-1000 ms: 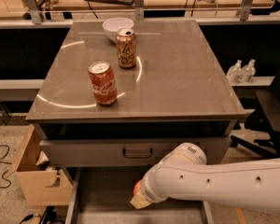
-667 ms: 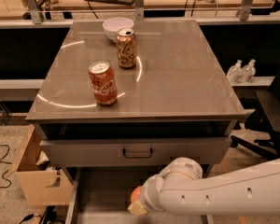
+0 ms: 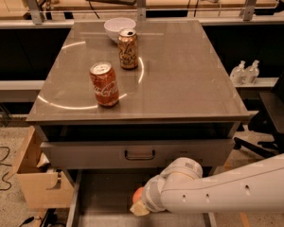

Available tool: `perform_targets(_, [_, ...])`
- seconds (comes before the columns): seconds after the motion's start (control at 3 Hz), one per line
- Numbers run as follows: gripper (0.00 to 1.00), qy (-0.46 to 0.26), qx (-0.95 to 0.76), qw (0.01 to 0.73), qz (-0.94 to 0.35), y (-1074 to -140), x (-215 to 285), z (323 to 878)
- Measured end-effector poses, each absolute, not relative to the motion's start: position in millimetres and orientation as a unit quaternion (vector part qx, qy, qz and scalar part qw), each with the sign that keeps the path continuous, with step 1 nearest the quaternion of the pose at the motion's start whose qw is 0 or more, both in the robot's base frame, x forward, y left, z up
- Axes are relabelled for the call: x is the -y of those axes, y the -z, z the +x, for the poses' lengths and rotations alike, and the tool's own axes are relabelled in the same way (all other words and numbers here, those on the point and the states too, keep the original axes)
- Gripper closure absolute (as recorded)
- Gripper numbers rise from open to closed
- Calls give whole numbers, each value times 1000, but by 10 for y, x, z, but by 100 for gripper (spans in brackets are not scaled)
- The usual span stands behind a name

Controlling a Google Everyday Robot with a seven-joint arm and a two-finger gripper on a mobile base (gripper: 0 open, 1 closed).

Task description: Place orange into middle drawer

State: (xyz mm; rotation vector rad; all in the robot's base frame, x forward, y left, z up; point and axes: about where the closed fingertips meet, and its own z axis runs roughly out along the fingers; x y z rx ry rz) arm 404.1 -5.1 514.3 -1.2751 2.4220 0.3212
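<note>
**While the arm reaches low: orange at the middle drawer**

Where the white arm crosses in from your right, the tool (image 3: 140,208) sits low over the open middle drawer (image 3: 104,197), near its centre. The orange (image 3: 138,193) shows just above the tool tip, touching it and half hidden by the wrist. The tool's grip is closed. On the counter (image 3: 180,79) stand a red cola can (image 3: 104,84) and an orange-brown can (image 3: 128,48), well apart from the tool.

Tabletop (image 3: 189,74): red can (image 3: 104,84), brown can (image 3: 128,49), bowl (image 3: 114,27)
</note>
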Motion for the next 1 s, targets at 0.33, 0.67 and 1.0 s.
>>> perform_targets(0.33, [100, -99, -851, 182, -483, -4886, 135, 4165])
perform_targets(0.67, [100, -90, -835, 181, -512, -4661, 227, 4212])
perform_targets(1.0, [100, -86, -820, 182, -536, -4455, 306, 4225])
